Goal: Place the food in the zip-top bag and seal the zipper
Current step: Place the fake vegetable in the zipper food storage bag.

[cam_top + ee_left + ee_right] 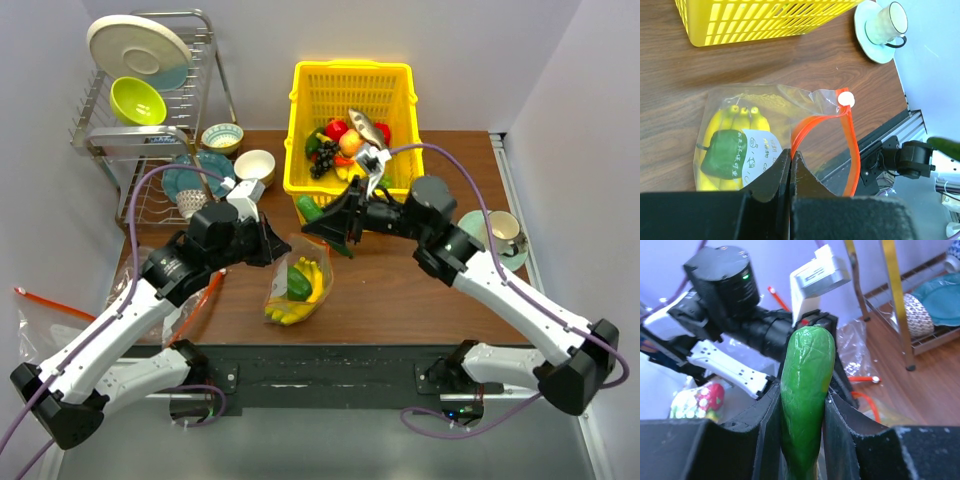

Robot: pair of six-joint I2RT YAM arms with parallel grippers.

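Left wrist view: left jaws pressed fully together, pinching the mouth edge of the zip-top bag (790, 100) where the zipper (855, 150) begins. Bag hangs from the left jaws, its mouth gaping and unsealed. Banana bunch (740, 117) and green pepper (725, 152) sit inside.

Right wrist view: right jaws part-way apart, clamped on a green vegetable piece (807, 390). Top view places these jaws above the bench, between bag and yellow basket (350, 85).

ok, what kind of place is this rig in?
Likely a lab mock-up kitchen: white-panelled wooden tabletop, metal wire dish rack holding crockery, yellow plastic basket of toy produce.
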